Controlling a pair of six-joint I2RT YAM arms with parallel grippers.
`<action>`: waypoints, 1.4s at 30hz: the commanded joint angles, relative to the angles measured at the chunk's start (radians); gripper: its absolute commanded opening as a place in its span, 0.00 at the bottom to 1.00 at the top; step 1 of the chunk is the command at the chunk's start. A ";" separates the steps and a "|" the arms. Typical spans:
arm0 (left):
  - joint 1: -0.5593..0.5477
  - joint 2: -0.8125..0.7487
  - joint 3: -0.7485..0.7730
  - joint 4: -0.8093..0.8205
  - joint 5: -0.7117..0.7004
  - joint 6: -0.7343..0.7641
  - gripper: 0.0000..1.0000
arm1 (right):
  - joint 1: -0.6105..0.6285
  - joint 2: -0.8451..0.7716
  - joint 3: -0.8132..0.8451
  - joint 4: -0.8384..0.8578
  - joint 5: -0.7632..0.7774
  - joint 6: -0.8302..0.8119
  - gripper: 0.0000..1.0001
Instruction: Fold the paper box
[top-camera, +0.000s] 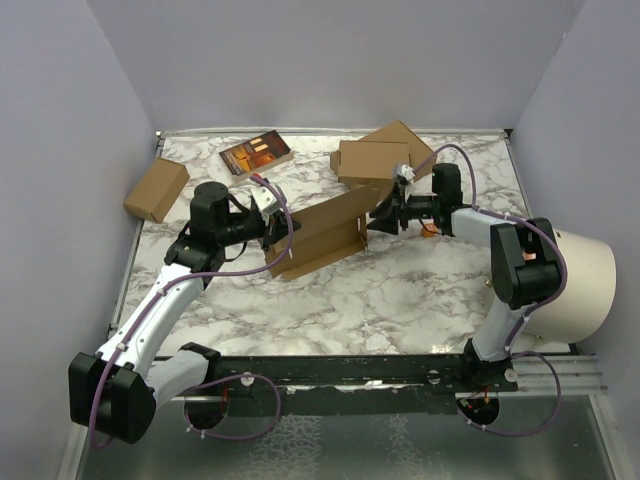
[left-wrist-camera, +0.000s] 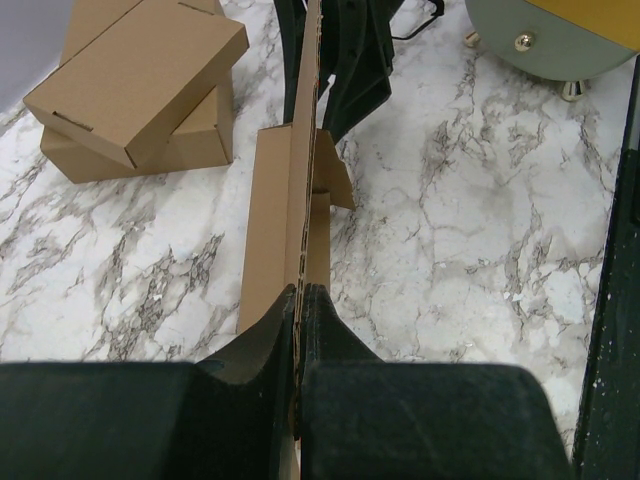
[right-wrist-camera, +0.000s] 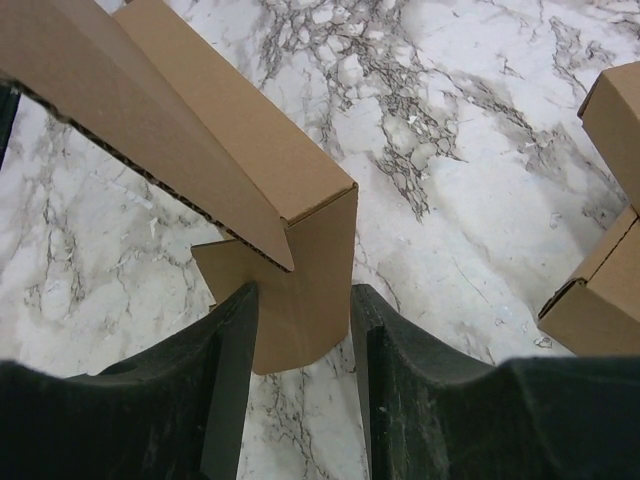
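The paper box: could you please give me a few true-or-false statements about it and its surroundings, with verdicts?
1. The left gripper is shut on the paper box. True.
2. The paper box lies flat on the table. False: one panel stands upright.
3. The right gripper hangs far from the paper box. False: its open jaws flank a corner of it.
4. Two folded boxes sit stacked behind it. True.
5. The small carton sits on the table's right side. False: it is at the left edge.

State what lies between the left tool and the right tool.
Only the paper box, standing on edge; the top view shows it.
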 joint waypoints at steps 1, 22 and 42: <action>-0.008 0.001 -0.024 -0.042 0.037 -0.006 0.00 | 0.015 0.015 -0.011 0.046 -0.040 0.039 0.43; -0.008 0.006 -0.028 -0.044 0.049 -0.009 0.00 | 0.053 0.054 -0.041 0.223 0.011 0.221 0.39; -0.007 0.022 -0.023 -0.053 0.042 -0.015 0.00 | 0.063 0.086 -0.050 0.310 0.069 0.297 0.35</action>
